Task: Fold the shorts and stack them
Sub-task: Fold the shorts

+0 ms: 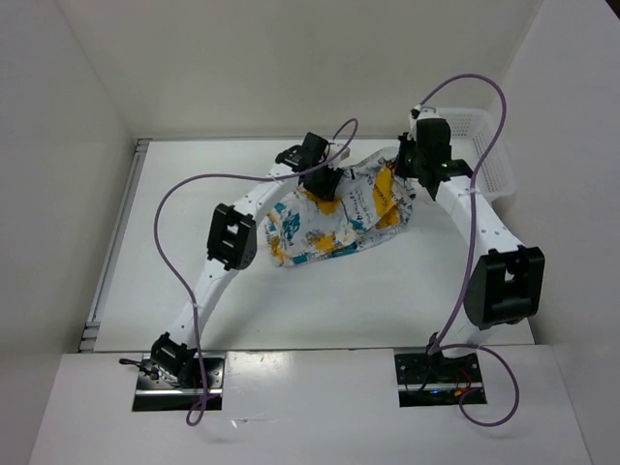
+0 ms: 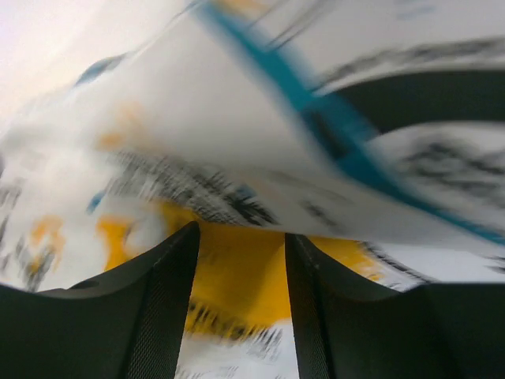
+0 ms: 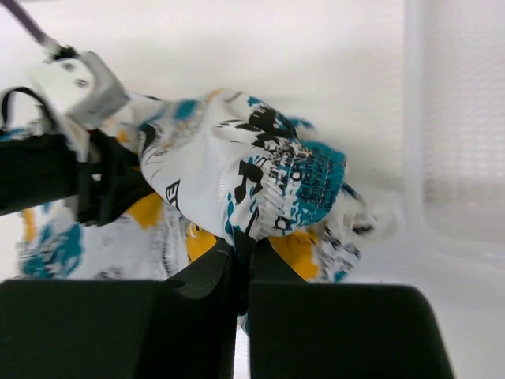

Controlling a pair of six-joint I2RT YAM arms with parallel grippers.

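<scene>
The shorts lie in a crumpled heap on the table, past its middle toward the far right corner. Their right end is just beside the white basket that stands in that corner. No clean fold shows, and nothing is stacked. In my judgement the work is at the opening step: taking hold of the cloth at two places so it can be spread flat.

The right claw is closed, with a bunch of the printed cloth pinched between its fingers. In the right wrist view the cloth billows up from the tips in a rounded lump. From above, that claw sits at the end of the heap nearest the basket.

The left claw is down on the far side of the heap, toward the table's far edge. In its own view the fingers stand apart, with yellow cloth showing in the gap and more cloth hanging close over the lens. That picture is blurred, so I cannot tell whether the cloth is clamped or only lying between them.

The next move likely calls for both claws to have a firm hold, then to lift and draw apart along the far edge. That should let the cloth hang open and be laid flat toward the middle, clear of the basket. A one-sided grip would only drag the heap.
</scene>
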